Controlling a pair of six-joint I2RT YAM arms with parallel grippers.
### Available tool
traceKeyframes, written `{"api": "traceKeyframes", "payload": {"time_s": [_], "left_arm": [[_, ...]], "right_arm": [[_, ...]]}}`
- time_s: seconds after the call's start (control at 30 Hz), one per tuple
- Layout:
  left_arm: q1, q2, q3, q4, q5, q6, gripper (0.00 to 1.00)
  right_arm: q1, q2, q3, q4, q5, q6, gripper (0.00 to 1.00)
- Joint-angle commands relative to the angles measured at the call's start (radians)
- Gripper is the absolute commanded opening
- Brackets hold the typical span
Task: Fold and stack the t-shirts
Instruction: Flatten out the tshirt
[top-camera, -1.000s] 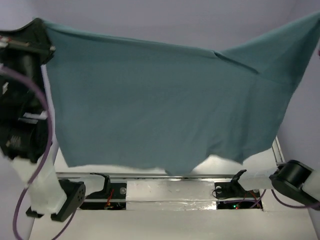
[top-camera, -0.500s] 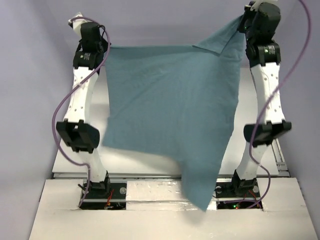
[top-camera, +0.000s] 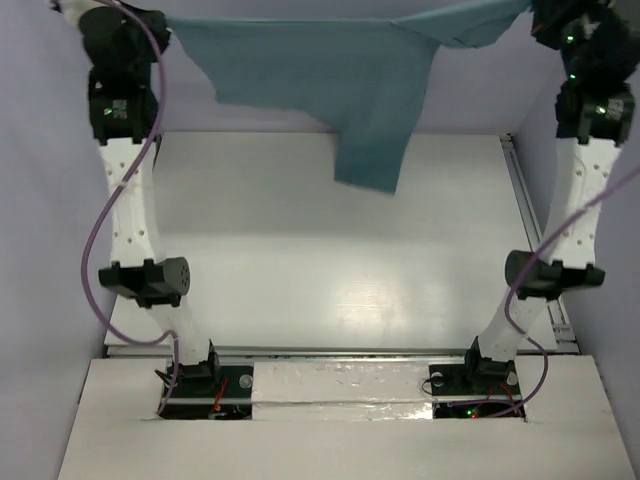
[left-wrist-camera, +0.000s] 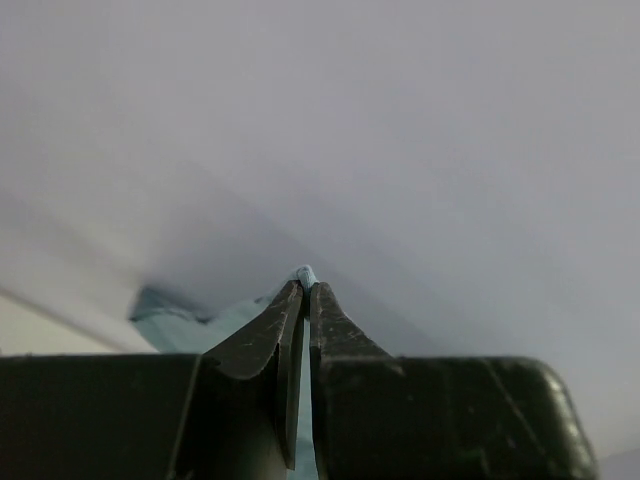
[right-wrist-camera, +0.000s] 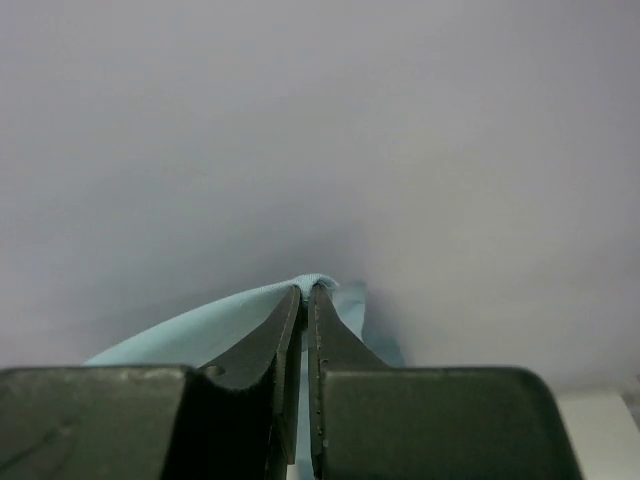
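My left gripper (left-wrist-camera: 305, 287) and right gripper (right-wrist-camera: 307, 291) each pinch an edge of the teal t-shirt (top-camera: 320, 70), jaws clamped tight; it hangs stretched above the far edge of the table (top-camera: 300, 270).

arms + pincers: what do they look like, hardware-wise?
White links and black joint housings on the left arm and right arm, a looping purple cable on each, green lights up top. Left pincer and right pincer: black fingers tapering to thin tips.
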Motion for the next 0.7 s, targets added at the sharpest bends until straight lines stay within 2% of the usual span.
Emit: {"api": "traceKeyframes", "payload": {"time_s": [0.0, 0.13, 0.17, 0.2, 0.23, 0.27, 0.3, 0.33, 0.37, 0.4, 0.43, 0.47, 0.5, 0.6, 0.67], "left_arm": [[0.083, -0.152, -0.037, 0.156, 0.012, -0.012, 0.0], [0.102, -0.223, -0.224, 0.169, 0.031, 0.012, 0.0], [0.102, -0.253, -0.289, 0.159, 0.023, 0.035, 0.0], [0.102, -0.279, -0.334, 0.161, 0.014, 0.049, 0.0], [0.102, -0.31, -0.392, 0.164, 0.006, 0.055, 0.0], [0.102, -0.383, -0.522, 0.178, -0.001, 0.064, 0.0], [0.102, -0.42, -0.588, 0.187, -0.032, 0.089, 0.0], [0.102, -0.46, -0.664, 0.194, -0.046, 0.1, 0.0], [0.102, -0.536, -0.807, 0.204, -0.056, 0.11, 0.0], [0.102, -0.572, -0.877, 0.204, -0.082, 0.124, 0.0], [0.102, -0.613, -0.953, 0.204, -0.102, 0.144, 0.0], [0.102, -0.697, -1.112, 0.207, -0.118, 0.155, 0.0], [0.102, -0.736, -1.187, 0.204, -0.163, 0.159, 0.0], [0.079, -0.841, -1.443, 0.132, -0.26, 0.143, 0.0], [0.079, -0.902, -1.602, 0.106, -0.27, 0.114, 0.0]], "right_arm": [[-0.022, -0.151, 0.005, 0.069, -0.051, 0.048, 0.0], [-0.022, -0.268, -0.198, -0.035, -0.07, 0.045, 0.0], [-0.022, -0.34, -0.314, -0.063, -0.071, 0.033, 0.0], [-0.022, -0.34, -0.376, -0.075, -0.071, 0.028, 0.0], [-0.022, -0.424, -0.444, -0.086, -0.067, 0.02, 0.0], [-0.022, -0.473, -0.523, -0.091, -0.07, 0.016, 0.0], [-0.022, -0.525, -0.707, -0.083, -0.079, 0.01, 0.0], [-0.022, -0.637, -0.814, -0.077, -0.085, 0.007, 0.0], [-0.022, -0.694, -0.918, -0.074, -0.083, 0.007, 0.0], [-0.022, -0.752, -1.135, -0.066, -0.085, 0.003, 0.0], [-0.022, -0.867, -1.246, -0.057, -0.088, 0.002, 0.0], [-0.022, -0.923, -1.352, -0.053, -0.094, 0.008, 0.0], [-0.004, -0.973, -1.526, -0.065, -0.099, 0.031, 0.0], [0.025, -1.078, -1.706, -0.144, -0.167, 0.086, 0.0], [0.036, -1.121, -1.798, -0.209, -0.206, 0.094, 0.0]]}}
